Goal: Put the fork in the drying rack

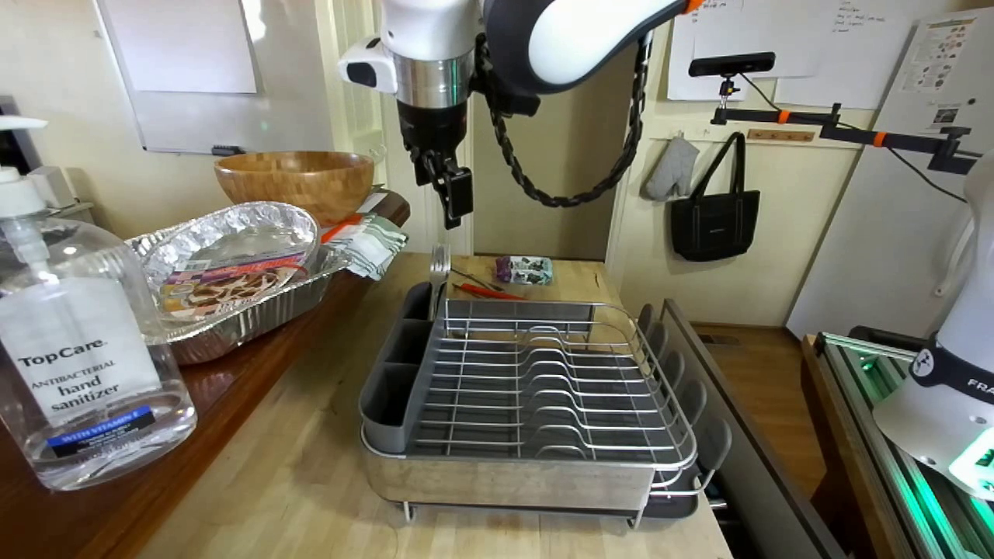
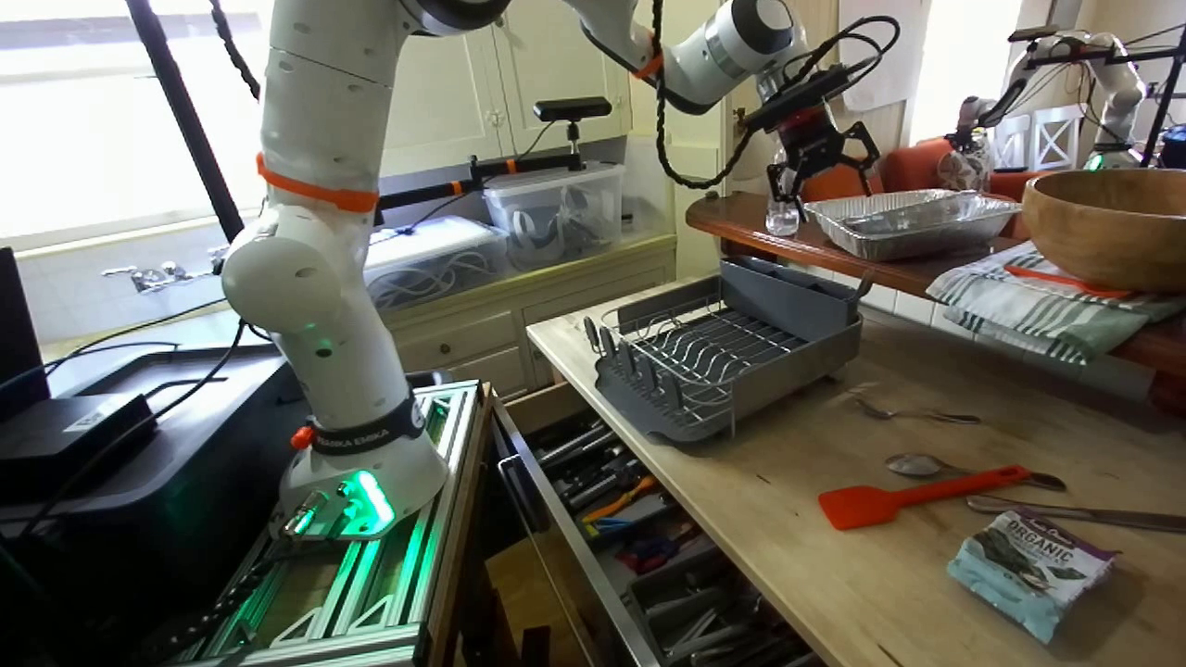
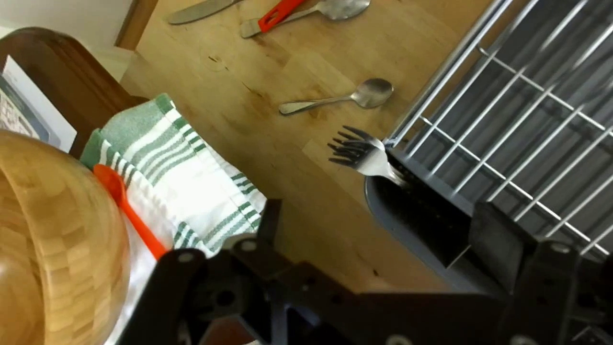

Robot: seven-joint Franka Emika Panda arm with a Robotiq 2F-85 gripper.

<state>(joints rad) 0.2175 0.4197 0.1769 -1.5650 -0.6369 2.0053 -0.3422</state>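
Fork (image 1: 440,268), possibly two: standing in cup (image 1: 418,304) of drying rack (image 1: 509,480), near centre of an exterior view | Claw (image 3: 383,220): released, spread

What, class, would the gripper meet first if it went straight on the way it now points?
Probably the forks standing in the utensil holder of the drying rack, roughly below the open gripper; depth is unclear, so the holder's rim might come first.

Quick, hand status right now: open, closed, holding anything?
Hand: open, its fingers wide apart in the wrist view, nothing held between them.
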